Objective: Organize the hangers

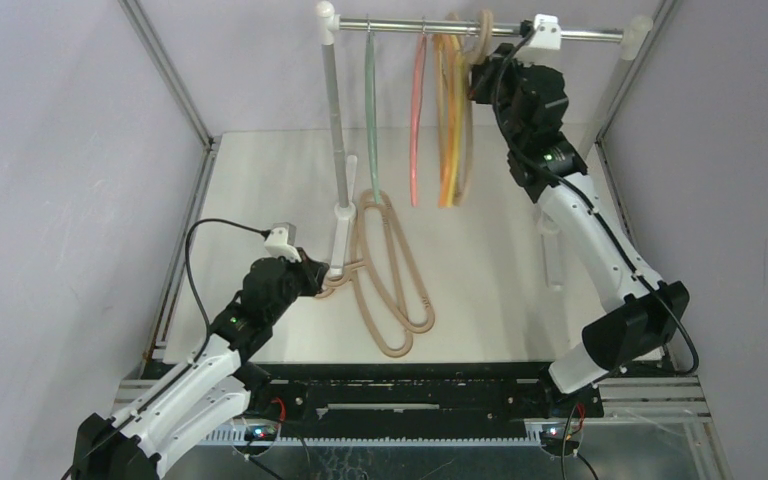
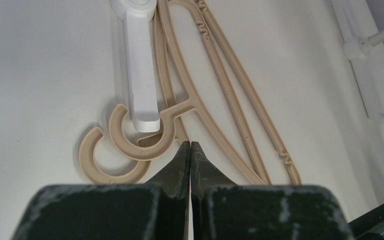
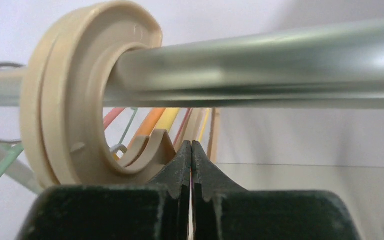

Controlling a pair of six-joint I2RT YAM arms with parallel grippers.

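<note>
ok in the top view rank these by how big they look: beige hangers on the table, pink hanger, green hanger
1. beige hangers: lying flat, broadest.
2-3. pink hanger and pale-green hanger: thin edge-on slivers of similar length, too alike to rank.

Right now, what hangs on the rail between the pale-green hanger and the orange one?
One pink hanger, between the pale-green hanger and the orange hanger; the top view shows it.
</note>
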